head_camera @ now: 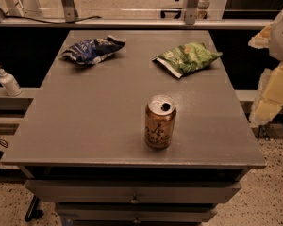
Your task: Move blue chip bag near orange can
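The blue chip bag [92, 50] lies crumpled at the far left of the grey table [85, 117]. The orange can [160, 122] stands upright near the table's front edge, a little right of centre, with its silver top showing. The bag and the can are far apart. My gripper [273, 84] shows as a pale yellow and white shape at the right edge of the camera view. It hangs beyond the table's right side, away from both the bag and the can, and holds nothing that I can see.
A green chip bag [187, 58] lies at the far right of the table. A white pump bottle [8, 81] stands on a ledge to the left. Drawers [132, 192] sit under the table's front edge. A rail and metal legs run behind the table.
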